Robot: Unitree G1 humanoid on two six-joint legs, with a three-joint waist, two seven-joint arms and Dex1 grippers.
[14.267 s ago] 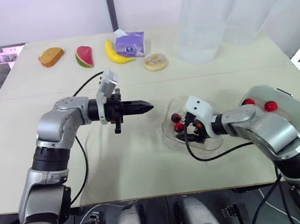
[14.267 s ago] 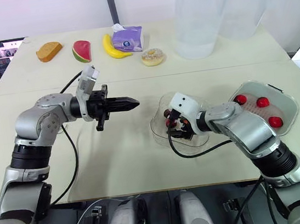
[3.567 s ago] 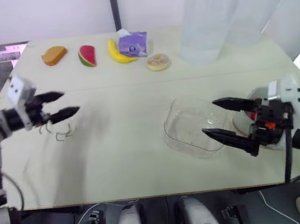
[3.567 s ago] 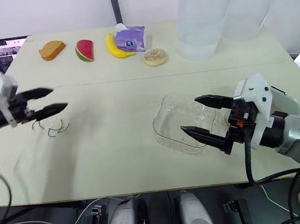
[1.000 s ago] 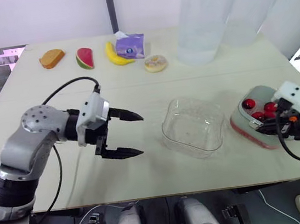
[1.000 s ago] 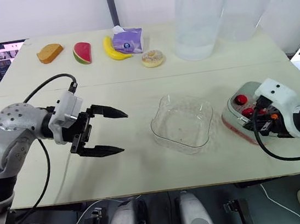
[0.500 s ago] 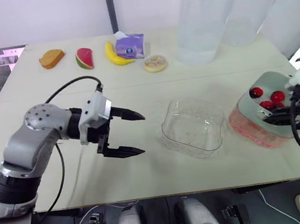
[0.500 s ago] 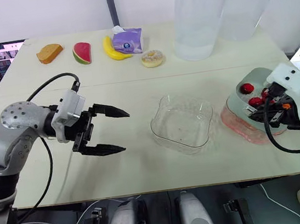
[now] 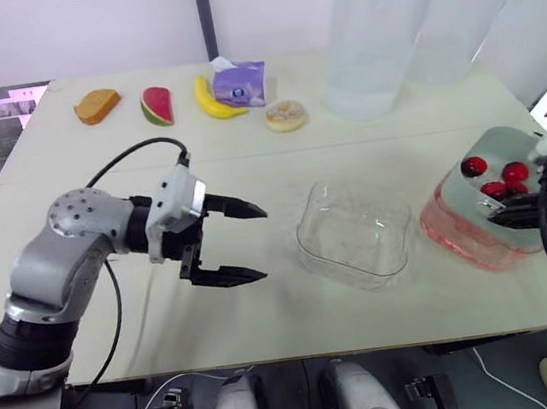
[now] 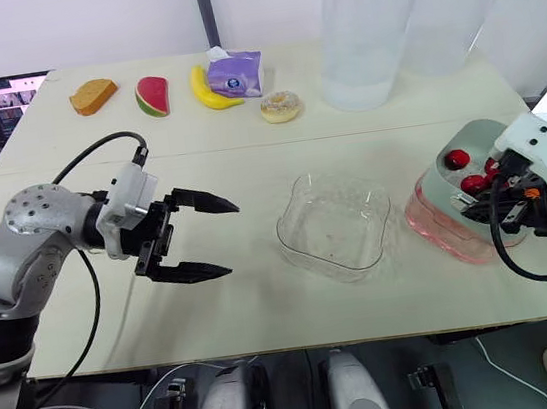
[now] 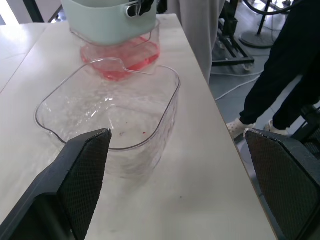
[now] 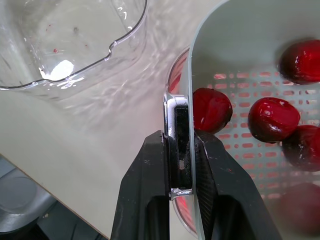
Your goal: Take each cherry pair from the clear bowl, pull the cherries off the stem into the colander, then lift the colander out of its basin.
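Right wrist view, right claw [image 12: 180, 136] clamping colander [image 12: 227, 35]

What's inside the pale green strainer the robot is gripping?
Red cherries lie on the strainer's slotted floor; at least four show. The right gripper clamps its rim. Part of the floor is cut off or hidden by the wall, so more may be there.

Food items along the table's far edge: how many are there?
4, from the robot's left: bread, watermelon slice, banana, doughnut. None looks hidden.
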